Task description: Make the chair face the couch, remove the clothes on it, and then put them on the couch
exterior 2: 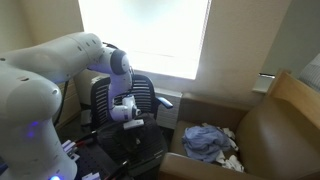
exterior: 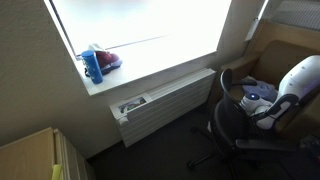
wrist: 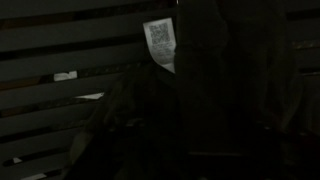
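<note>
A black office chair (exterior 2: 148, 98) stands beside the brown couch (exterior 2: 270, 130) in both exterior views, the chair (exterior: 228, 128) partly behind my arm. A bundle of blue-grey clothes (exterior 2: 208, 141) lies on the couch seat. My gripper (exterior 2: 129, 119) hangs low over the chair seat, close in front of the slatted backrest. The wrist view is very dark and shows only the chair's slats, folds of dark cloth and a white tag with a printed code (wrist: 160, 42). The fingers are too dark to make out. I see a dark garment on the chair.
A window sill holds a blue bottle (exterior: 92, 66) and a red item (exterior: 108, 60). A white radiator (exterior: 165, 102) runs under the window. A wooden cabinet (exterior: 30, 155) stands at the near corner. The couch's wooden arm (exterior 2: 298, 100) is at the far side.
</note>
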`<state>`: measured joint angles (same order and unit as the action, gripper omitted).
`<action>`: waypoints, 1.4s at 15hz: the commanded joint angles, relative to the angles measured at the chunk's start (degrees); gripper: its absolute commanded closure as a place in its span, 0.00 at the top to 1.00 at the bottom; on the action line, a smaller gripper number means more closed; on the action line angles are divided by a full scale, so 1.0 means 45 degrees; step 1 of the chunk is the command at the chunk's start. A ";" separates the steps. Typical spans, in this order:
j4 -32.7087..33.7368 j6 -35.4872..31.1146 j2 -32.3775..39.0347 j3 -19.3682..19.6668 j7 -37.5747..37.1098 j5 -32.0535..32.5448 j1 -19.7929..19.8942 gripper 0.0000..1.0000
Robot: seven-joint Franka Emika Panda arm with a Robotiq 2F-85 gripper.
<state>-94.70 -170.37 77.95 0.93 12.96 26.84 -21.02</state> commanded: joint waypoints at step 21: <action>-0.4339 -0.3818 -0.4104 0.9583 -0.3899 -0.2187 -0.6889 0.02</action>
<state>-105.32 -184.45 62.94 33.11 -2.57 22.36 -41.46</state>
